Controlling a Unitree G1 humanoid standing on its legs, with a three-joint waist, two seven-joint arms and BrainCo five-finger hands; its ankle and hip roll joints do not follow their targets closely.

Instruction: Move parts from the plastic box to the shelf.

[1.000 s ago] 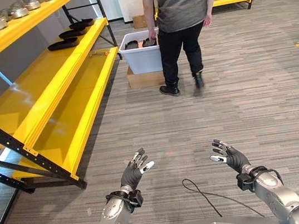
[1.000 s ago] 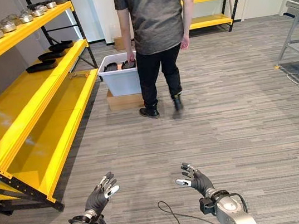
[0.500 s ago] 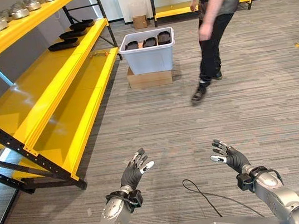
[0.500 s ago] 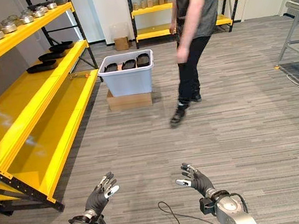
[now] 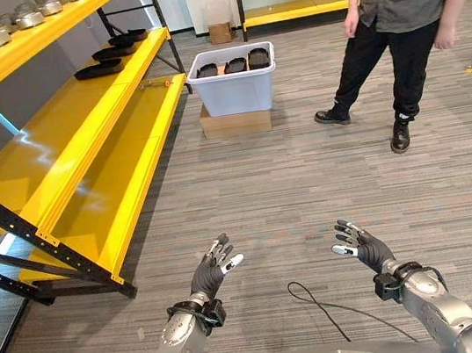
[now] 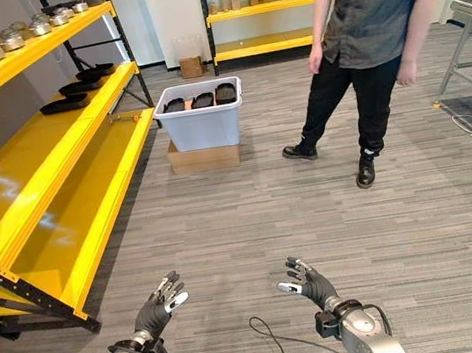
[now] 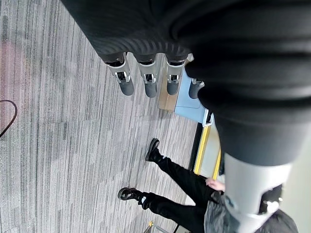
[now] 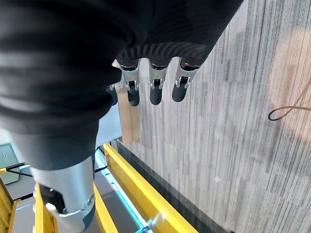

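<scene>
- Hovering high over the carpet floor (image 5: pixel 311 201), the left hand (image 5: pixel 211 273) and right hand (image 5: pixel 362 248) are both empty, fingers loosely spread, as if readied for a grasp to come.
- Far ahead of both hands, the plastic box (image 5: pixel 233 82) rests on a cardboard carton (image 5: pixel 233 124), its dark parts (image 5: pixel 235 65) lying inside.
- Beside the left hand, the yellow shelf (image 5: pixel 95 126) edge juts outward; a few dark parts already lie on its middle tier.
- Ahead of the right hand stands a person (image 5: pixel 399 19); open carpet lies between hands and box.

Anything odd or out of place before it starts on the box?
Nothing spilled or damaged. The plastic box sits square on a cardboard carton, dark parts inside. One thing to note: a person stands on the floor right of the box. Left hand and right hand are open, empty.
</scene>
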